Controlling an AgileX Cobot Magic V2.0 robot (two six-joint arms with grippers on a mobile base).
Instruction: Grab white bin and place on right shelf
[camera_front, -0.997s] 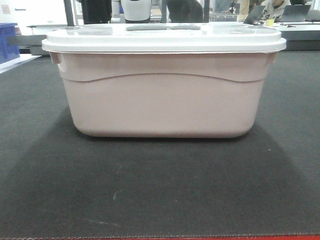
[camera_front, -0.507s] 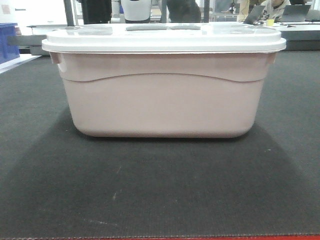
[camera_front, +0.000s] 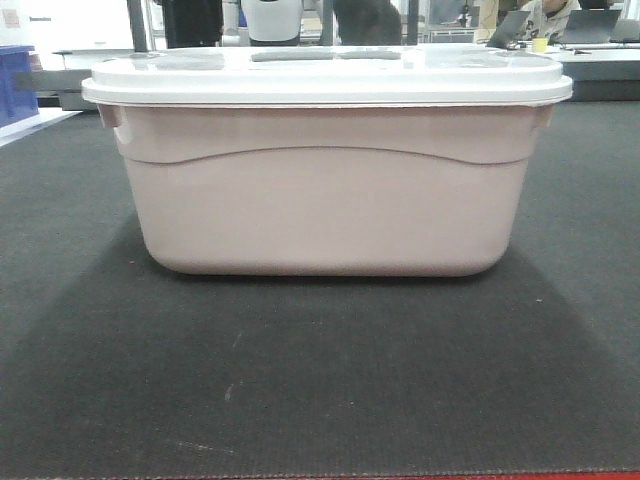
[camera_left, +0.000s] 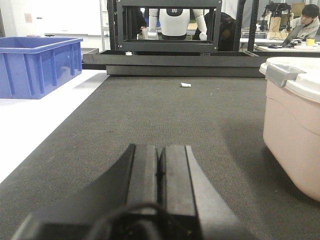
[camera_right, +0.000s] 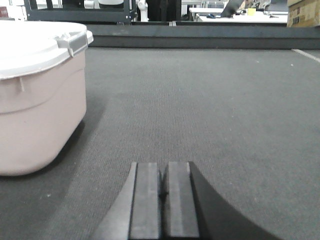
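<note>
Pinkish white bin (camera_front: 320, 205) on dark mat (camera_front: 320, 380) — left gripper (camera_left: 160, 152), right gripper (camera_right: 164, 169) both pinched together.

Quick tally: one white bin (camera_front: 320, 200) with one flat lid (camera_front: 200, 78), one blue crate (camera_left: 37, 62) off to the side, two grippers (one left gripper (camera_left: 159, 152), one right gripper (camera_right: 161, 170)), one dark mat (camera_front: 320, 380) under the bin, one small white scrap (camera_left: 185, 85) on it, and one white humanoid torso (camera_left: 175, 22) way in the back.

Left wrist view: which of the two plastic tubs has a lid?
The pale pinkish-white bin on the right; the blue crate on the left is open-topped.
</note>
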